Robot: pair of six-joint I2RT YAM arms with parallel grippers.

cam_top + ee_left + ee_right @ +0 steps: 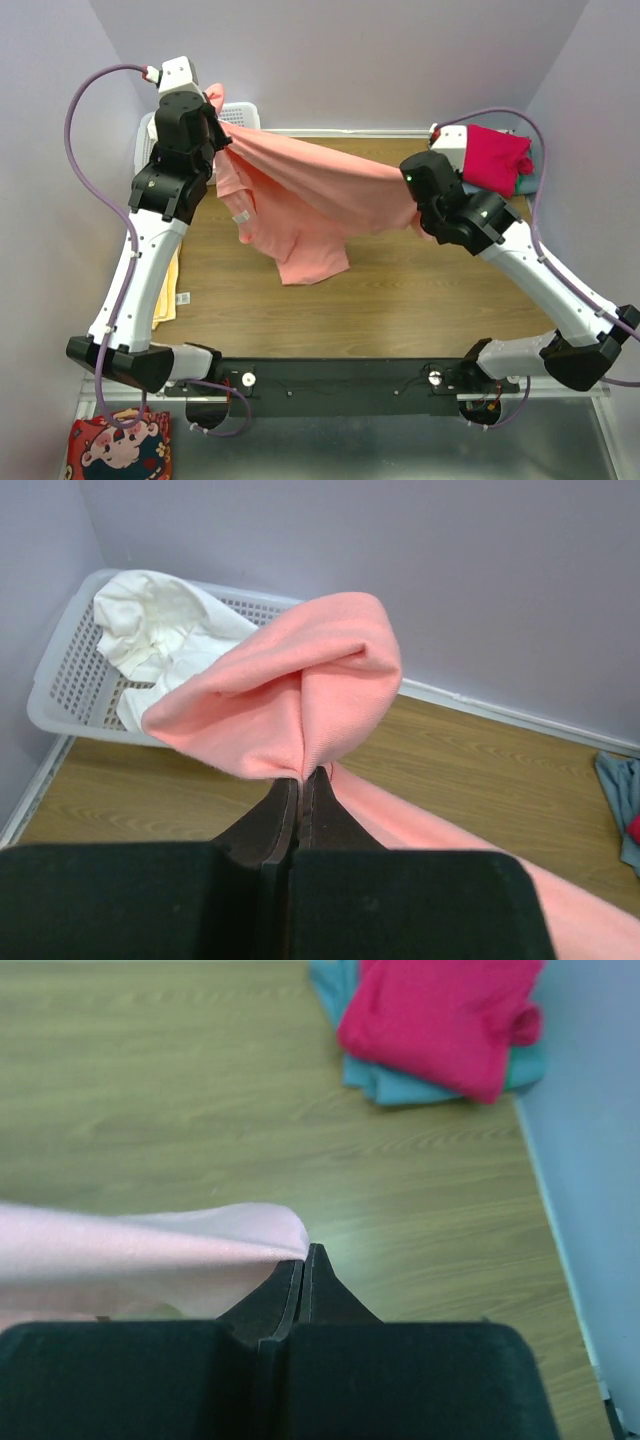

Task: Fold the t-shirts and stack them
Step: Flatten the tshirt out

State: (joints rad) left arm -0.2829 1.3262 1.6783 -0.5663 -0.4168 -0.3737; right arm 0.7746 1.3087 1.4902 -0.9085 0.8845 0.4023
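The large salmon-pink t-shirt hangs stretched in the air between both arms, its lower part drooping toward the wooden table. My left gripper is raised at the back left, shut on a bunched fold of the pink cloth, jaws pressed together. My right gripper is shut on the shirt's other edge. A folded crimson-red t-shirt lies on a grey-blue t-shirt at the back right corner. A white t-shirt lies crumpled in the basket.
The white lattice basket stands at the back left against the wall. A yellow cloth lies along the table's left edge under the left arm. A red patterned cloth sits off the table, bottom left.
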